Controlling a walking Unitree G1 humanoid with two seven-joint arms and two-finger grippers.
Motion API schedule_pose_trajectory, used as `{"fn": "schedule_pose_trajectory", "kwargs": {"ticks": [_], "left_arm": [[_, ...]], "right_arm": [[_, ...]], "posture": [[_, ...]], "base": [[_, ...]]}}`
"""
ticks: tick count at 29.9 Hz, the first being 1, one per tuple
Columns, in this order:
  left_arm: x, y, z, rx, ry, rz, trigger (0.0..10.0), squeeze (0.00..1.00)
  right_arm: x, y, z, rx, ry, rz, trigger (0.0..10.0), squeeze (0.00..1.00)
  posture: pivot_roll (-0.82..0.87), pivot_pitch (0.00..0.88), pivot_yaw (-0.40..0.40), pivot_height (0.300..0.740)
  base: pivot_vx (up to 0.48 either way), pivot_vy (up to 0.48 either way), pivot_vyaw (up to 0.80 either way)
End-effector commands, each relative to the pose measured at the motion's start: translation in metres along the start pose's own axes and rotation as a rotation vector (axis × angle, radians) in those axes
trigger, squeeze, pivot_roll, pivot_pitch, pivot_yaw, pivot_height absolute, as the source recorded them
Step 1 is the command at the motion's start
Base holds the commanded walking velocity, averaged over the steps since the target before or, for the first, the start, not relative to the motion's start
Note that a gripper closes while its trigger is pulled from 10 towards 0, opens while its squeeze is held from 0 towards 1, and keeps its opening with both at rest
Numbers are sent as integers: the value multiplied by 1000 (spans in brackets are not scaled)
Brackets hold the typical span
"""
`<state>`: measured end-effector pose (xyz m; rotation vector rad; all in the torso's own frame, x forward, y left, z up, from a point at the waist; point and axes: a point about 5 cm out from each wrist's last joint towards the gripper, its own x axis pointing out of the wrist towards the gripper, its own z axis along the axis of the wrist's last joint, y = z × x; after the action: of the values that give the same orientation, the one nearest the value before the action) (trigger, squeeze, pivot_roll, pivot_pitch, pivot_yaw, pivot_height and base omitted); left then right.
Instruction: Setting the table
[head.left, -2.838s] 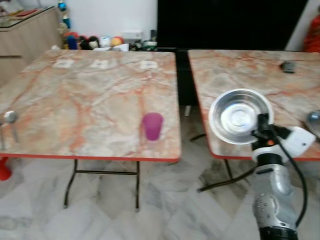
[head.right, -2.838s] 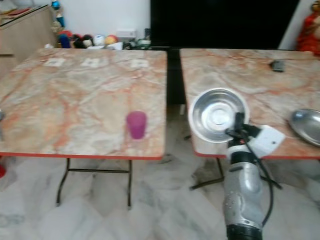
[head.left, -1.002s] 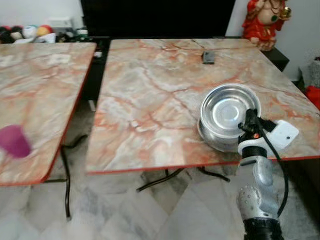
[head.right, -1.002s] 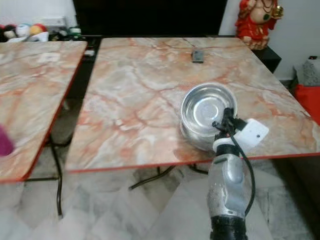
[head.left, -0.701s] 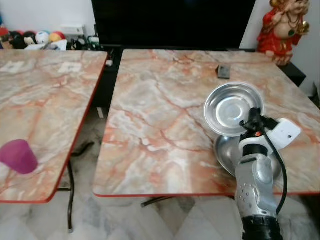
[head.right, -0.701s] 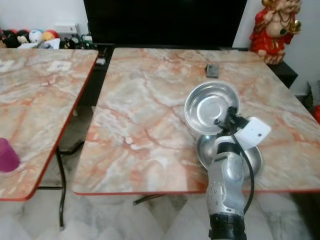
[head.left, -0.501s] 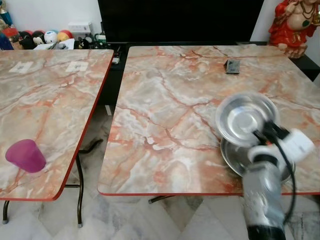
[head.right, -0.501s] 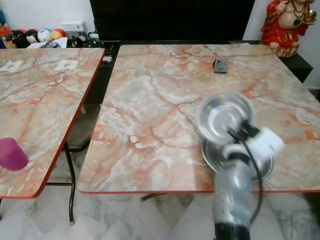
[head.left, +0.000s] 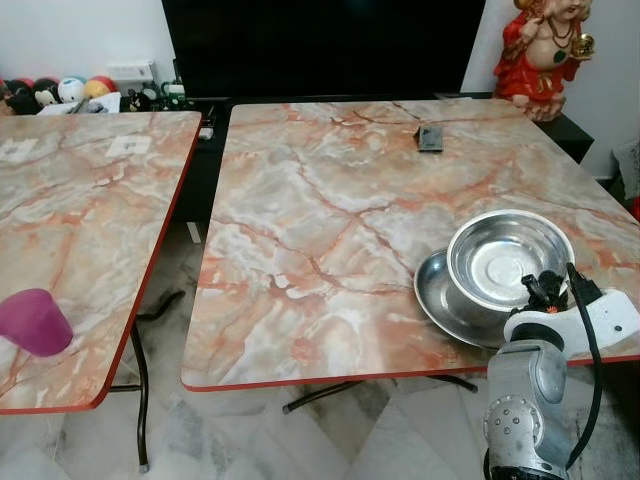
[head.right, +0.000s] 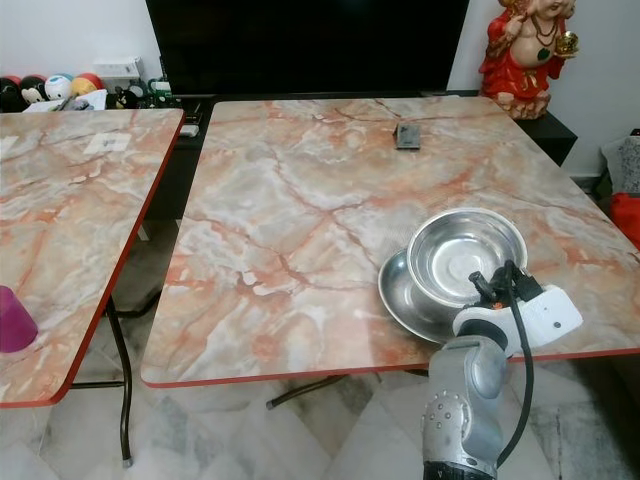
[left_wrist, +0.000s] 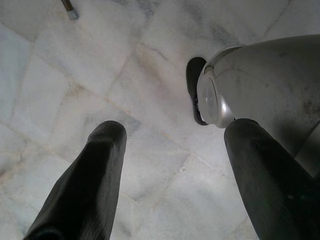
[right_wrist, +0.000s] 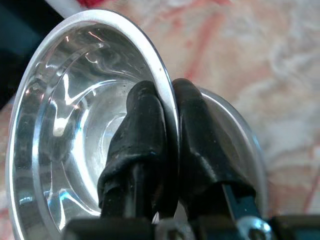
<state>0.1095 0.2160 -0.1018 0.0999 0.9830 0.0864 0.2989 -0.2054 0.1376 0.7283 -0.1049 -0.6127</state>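
Right gripper (right_wrist: 167, 150): clamped on the near rim of the steel bowl (head.left: 497, 262); 1 black finger inside the bowl, 1 outside, rim pinched between them.
Steel bowl: sits over the steel plate (head.left: 440, 300), tilted slightly toward the robot; whether its base touches the plate cannot be told.
Steel plate: flat on the right table (head.left: 330, 200), near that table's front right edge, partly covered by the bowl.
Right arm: silver forearm rises from below the table edge; white wrist box and black cable just beside the bowl.
Left gripper (left_wrist: 172, 165): hangs idle, 2 fingers spread wide apart, nothing between them; pale marble floor (left_wrist: 100, 65) beneath, silver robot body beside it.
Left table (head.left: 80, 220): same orange-veined marble top with red edge, separated from the right table by a gap.
Purple cup (head.left: 34, 322): upright on the left table near its front edge, well apart from the bowl.
Small dark object (head.left: 430, 138): lies flat at the far side of the right table.
Red figurine (head.left: 540, 45): stands beyond the right table's far right corner.
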Motion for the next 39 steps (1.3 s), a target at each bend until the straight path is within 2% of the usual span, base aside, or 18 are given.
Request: {"fn": "schedule_pose_trajectory", "kwargs": {"ticks": [1,3,4,11,21,22,23,24,28,29,30,31,39], "left_arm": [[-2,1,-8,-1,30,2,10000,0],[-2,1,-8,0,31,2,10000,0],[-2,1,-8,1,32,1,10000,0],[-3,1,-8,4,30,0,10000,0],[-3,1,-8,9,29,-1,10000,0],[-3,1,-8,10,29,-1,10000,0],[-3,1,-8,10,29,-1,10000,0],[-3,1,-8,10,29,-1,10000,0],[-3,1,-8,10,29,-1,10000,0],[-3,1,-9,10,30,-1,10000,0],[-3,1,-9,10,30,-1,10000,0],[-3,1,-9,9,31,-1,10000,0],[-3,1,-9,7,31,1,10000,0]], "right_arm": [[-4,-4,-7,25,32,-40,10000,0],[-5,-6,-10,21,53,-48,10000,0],[-6,-8,-20,29,117,-44,10000,0],[-6,-11,-29,78,179,-78,10000,0],[-2,-9,-30,91,187,-70,10000,0],[-1,-7,-30,96,187,-64,10000,137],[-1,-7,-30,96,187,-64,10000,137],[0,-5,-30,100,187,-57,10000,600],[0,-4,-30,101,189,-55,10000,600],[1,-2,-31,102,196,-44,10000,408],[2,-1,-31,103,202,-35,10000,125],[3,2,-32,103,209,-23,10000,0],[6,2,-29,98,185,-36,10000,0]], "posture": [[12,116,-21,740],[12,117,-20,740],[12,117,-19,740],[14,111,-19,740],[13,109,-19,740],[13,109,-19,740],[13,109,-19,740],[13,109,-19,740],[13,109,-19,740],[17,108,-18,740],[17,108,-18,740],[17,108,-18,740],[18,112,-19,740]], "base": [[0,0,0],[0,0,0],[0,0,0],[0,0,0],[0,0,0],[0,0,0],[0,0,0],[0,0,0],[0,0,0],[0,0,0],[0,0,0],[0,0,0],[0,0,0]]}}
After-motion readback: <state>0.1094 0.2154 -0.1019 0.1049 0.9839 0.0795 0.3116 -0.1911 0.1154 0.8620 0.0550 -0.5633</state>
